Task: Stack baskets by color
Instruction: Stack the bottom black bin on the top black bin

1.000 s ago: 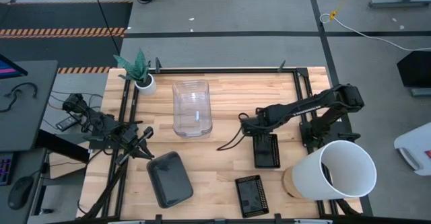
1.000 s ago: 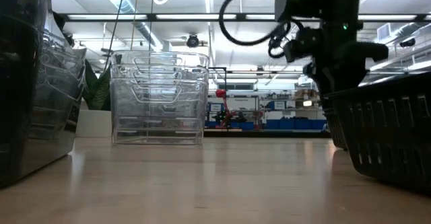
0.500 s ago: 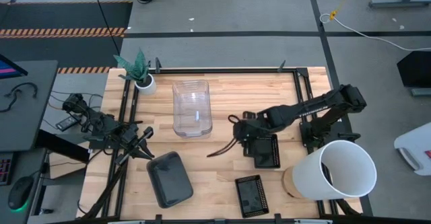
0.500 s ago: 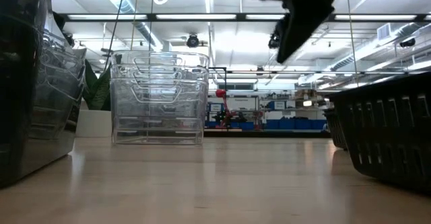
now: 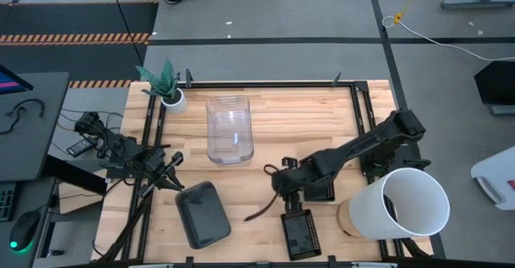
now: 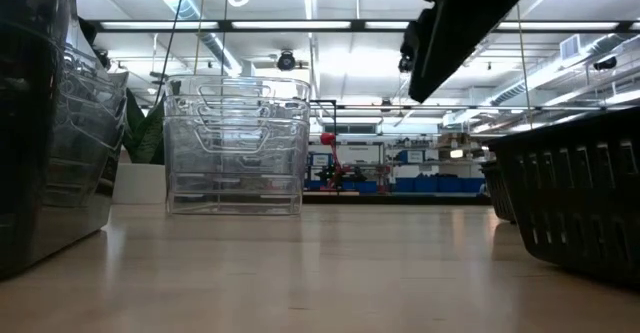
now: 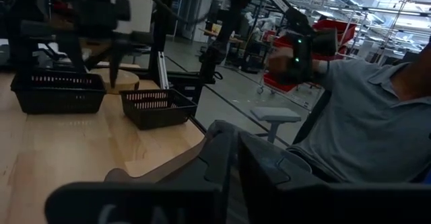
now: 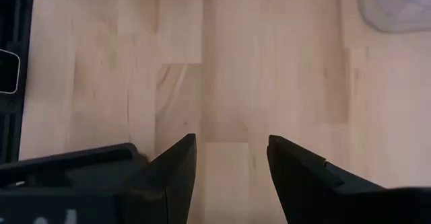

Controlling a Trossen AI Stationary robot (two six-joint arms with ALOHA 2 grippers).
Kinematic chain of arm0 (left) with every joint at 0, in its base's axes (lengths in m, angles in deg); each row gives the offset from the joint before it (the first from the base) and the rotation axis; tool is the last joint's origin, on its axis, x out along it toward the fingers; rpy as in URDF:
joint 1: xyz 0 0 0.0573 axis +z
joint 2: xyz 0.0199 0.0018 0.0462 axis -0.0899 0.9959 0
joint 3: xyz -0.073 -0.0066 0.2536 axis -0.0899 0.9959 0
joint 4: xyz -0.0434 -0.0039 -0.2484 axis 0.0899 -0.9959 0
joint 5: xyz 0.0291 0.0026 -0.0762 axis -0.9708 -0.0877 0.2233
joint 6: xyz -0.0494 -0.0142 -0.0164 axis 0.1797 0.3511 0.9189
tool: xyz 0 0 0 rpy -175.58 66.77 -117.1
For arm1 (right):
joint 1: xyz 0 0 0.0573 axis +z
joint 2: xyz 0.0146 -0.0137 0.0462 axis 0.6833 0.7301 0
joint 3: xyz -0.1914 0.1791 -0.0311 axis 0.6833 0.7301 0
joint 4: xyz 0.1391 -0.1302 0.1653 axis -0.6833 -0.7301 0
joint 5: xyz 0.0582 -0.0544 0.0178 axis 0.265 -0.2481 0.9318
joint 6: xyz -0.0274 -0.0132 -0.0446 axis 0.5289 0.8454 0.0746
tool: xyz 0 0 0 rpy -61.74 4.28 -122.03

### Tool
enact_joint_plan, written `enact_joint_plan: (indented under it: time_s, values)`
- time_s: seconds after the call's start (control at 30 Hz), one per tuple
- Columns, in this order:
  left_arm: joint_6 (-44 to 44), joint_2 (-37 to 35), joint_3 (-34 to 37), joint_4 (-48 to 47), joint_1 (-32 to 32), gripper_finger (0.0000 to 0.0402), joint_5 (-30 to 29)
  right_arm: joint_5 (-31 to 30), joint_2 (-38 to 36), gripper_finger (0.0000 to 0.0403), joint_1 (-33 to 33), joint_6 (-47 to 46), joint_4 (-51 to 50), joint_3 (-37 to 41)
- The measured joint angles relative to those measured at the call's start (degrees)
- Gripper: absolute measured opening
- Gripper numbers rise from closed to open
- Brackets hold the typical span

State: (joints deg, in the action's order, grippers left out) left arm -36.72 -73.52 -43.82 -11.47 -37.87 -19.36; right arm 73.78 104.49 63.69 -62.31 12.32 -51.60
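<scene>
A stack of clear baskets (image 5: pixel 229 129) stands on its base at the table's far middle, also in the low view (image 6: pixel 235 148). A smoky grey basket (image 5: pixel 203 213) rests near the front left. One black mesh basket (image 5: pixel 299 233) sits at the front edge. A second black mesh basket (image 5: pixel 323 183) lies behind it, partly under my right arm. My right gripper (image 5: pixel 279 191) hovers open over bare wood between the grey and black baskets, its fingers (image 8: pixel 178 158) slanting down. My left gripper (image 5: pixel 173 165) waits shut at the table's left edge.
A big white bucket (image 5: pixel 402 204) lies at the front right, and a small potted plant (image 5: pixel 166 87) stands at the far left corner. A black frame rail (image 5: pixel 265 83) borders the table. A seated person (image 7: pixel 363 116) is beyond the table's edge. Bare wood (image 8: pixel 269 69) lies ahead of my right gripper.
My right gripper has swung from beside the farther black mesh basket toward the table's near edge and left, rising a little and tipping less steeply down. It has stayed open. Both black mesh baskets have kept their places.
</scene>
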Motion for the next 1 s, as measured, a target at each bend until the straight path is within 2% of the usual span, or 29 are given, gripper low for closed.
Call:
enact_joint_plan:
  time_s: [0.33,0.53,0.87,1.0]
  values:
    - [0.0,0.0,0.0,0.0,0.0,0.0033,0.0,-0.02,12.5,0.0188,3.23,-0.52,-10.84,-16.56]
    - [0.0,0.0,0.0,0.0,0.0,0.0028,0.0,0.04,17.29,0.0188,4.28,0.14,-14.26,-22.86]
    - [0.01,0.0,0.0,0.0,0.0,0.0034,0.0,2.51,18.54,0.0221,5.68,-1.5,-15.15,-24.87]
    - [0.02,0.0,0.0,0.0,0.02,0.0028,0.0,1.62,18.54,0.0231,6.55,-1.35,-20.37,-24.92]
